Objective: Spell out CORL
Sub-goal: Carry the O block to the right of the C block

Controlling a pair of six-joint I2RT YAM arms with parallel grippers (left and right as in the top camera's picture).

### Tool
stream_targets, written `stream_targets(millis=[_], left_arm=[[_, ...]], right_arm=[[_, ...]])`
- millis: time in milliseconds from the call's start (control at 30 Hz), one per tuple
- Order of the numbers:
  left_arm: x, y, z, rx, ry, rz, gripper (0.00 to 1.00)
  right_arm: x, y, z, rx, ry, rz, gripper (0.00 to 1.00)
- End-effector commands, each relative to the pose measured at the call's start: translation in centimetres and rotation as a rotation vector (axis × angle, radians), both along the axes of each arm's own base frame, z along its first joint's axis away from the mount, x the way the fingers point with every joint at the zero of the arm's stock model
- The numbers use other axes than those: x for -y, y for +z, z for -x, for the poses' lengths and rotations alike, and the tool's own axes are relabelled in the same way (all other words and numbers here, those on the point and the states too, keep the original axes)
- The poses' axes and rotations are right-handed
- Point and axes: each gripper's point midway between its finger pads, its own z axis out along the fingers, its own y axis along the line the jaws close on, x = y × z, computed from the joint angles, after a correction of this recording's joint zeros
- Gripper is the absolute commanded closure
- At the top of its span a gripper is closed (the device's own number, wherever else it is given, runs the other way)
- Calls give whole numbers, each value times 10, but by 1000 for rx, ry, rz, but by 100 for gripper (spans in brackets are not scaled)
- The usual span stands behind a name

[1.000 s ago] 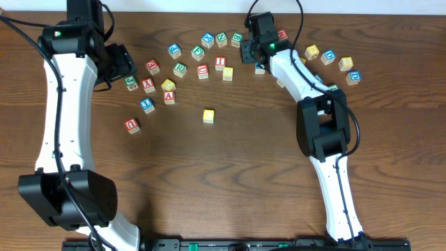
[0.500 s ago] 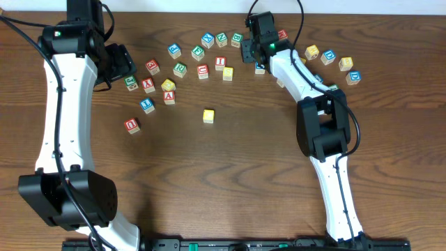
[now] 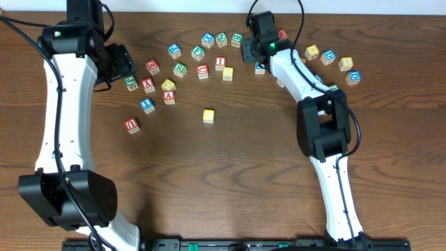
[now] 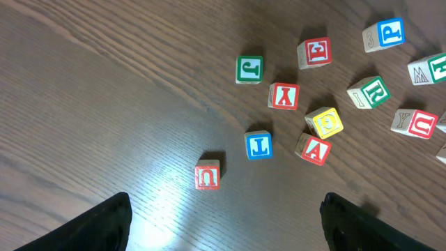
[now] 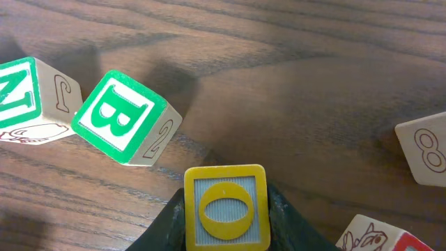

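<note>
Stretched to the table's far side, the right gripper (image 5: 226,224) pinches the yellow O cube (image 5: 226,209), its yellow-framed O facing up, near a green B cube (image 5: 120,117); the left gripper (image 4: 230,219) hangs spread wide

An arc of cubes (image 3: 203,71) spans the far half of the tabletop (image 3: 223,174). A lone cube (image 3: 208,116) lies nearer, apart from the arc. The O cube (image 5: 226,213) sits between the fingers of the right pincer (image 5: 226,224), with the B cube (image 5: 122,118) left of it and behind.
</note>
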Motion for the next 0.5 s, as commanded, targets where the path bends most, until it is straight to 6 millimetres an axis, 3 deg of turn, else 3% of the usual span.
stream_targets(millis=[0,267,467], left_arm=[[-3,2,2,5,5,-6,15],[-3,3,1,9,5,-7,15],[-3,2,1,9,5,-7,14]], right_arm=[[-2,44,-7,71,-5,-18,75],[-2,69,-7,100,-5,-28,77],[0,100,7,87,2,-28,77]])
